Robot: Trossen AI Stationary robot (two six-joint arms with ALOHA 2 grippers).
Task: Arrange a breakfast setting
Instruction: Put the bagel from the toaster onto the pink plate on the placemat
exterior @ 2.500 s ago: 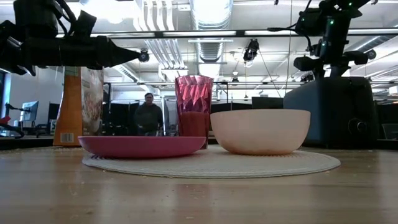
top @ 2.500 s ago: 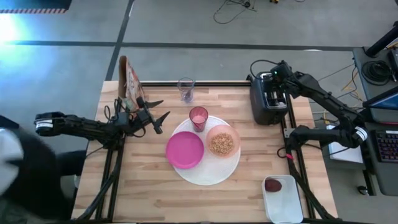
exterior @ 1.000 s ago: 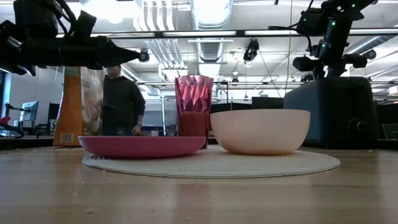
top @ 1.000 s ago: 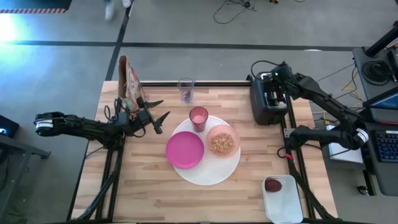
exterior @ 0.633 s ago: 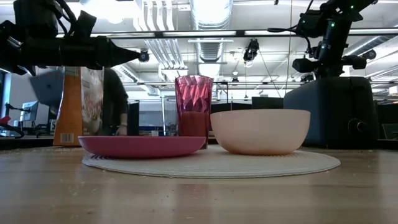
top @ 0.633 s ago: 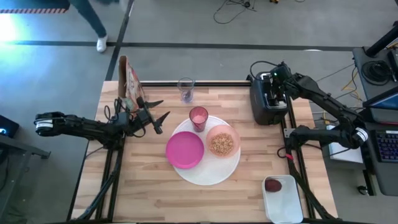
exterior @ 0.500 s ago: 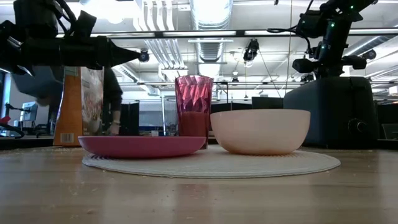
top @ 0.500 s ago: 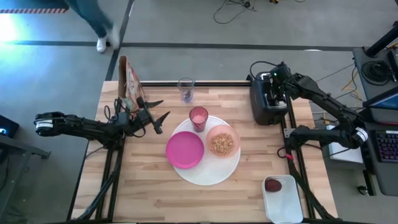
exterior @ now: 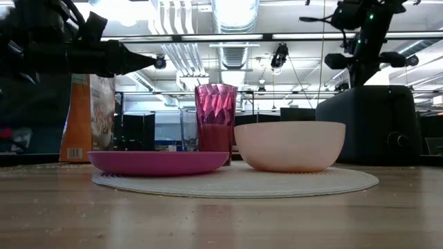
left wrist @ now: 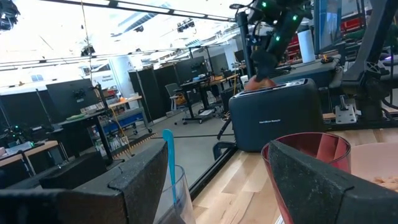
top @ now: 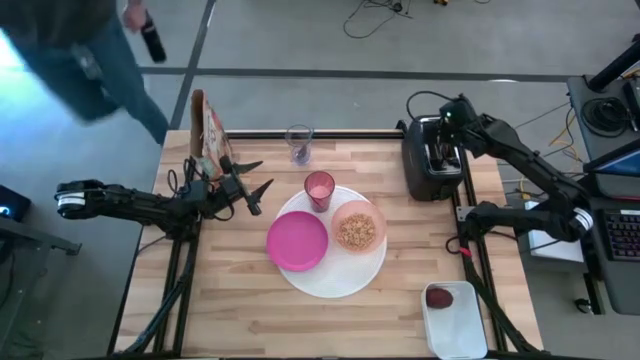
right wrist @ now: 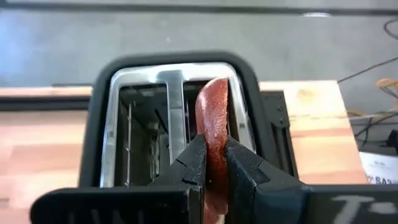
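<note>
Right gripper (right wrist: 212, 163) is clamped on the bagel (right wrist: 213, 118), holding it on edge right above a slot of the black toaster (top: 428, 160). Left gripper (top: 252, 180) hangs with its fingers spread apart, well off from the toaster past the pink tumbler (top: 319, 188).

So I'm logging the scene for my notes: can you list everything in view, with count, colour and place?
Placemat: 1, white, table centre.
Small plate: 1, magenta, on the placemat.
Bowl: 1, pale pink, holding cereal, on the placemat.
Tumbler: 1, pink, at the placemat's far rim.
Glass: 1, clear, at the far edge.
Cereal box: 1, orange, far left corner.
Toaster: 1, black, far right.
Bagel half: 1, brown, over a toaster slot.
Tray: 1, white, near right corner.
Fruit: 1, dark red, in the tray.
Person: 1, beyond the table.
Left hand: open, near the box.
Right hand: shut on the bagel half.
</note>
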